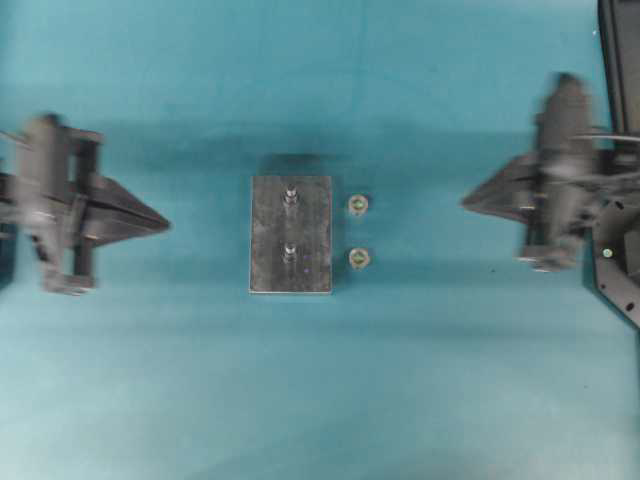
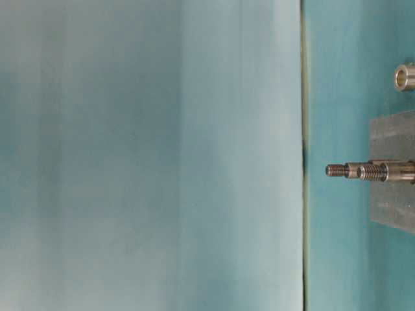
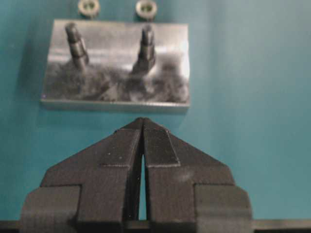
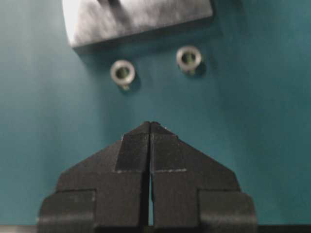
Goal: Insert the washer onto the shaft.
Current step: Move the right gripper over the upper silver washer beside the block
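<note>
Looking down from overhead, you see a grey metal block (image 1: 290, 235) in the middle of the teal table (image 1: 320, 400), its long axis running up and down that view; two threaded shafts stand on it, one (image 1: 290, 197) toward the far end and one (image 1: 289, 252) toward the near end, both upright, their long axes pointing straight up off the block. In the table-level view, which is turned on its side, the shafts (image 2: 363, 171) overlap and their threaded tips point away from the block face.

Two washers lie flat on the table just beside the block's right edge in the overhead view, holes facing up — one (image 1: 358, 205) level with the far shaft, the other (image 1: 358, 259) level with the near one; neither touches the block, so far as you can tell, and neither is on a shaft.

Your left gripper (image 1: 160, 224) sits well apart from the block on the left, its jaws pressed together tip to tip and holding nothing; your right gripper (image 1: 468, 200) sits well apart on the right, near the washers' side — its jaws also pressed together, nothing between them, pointing toward the two washers.
</note>
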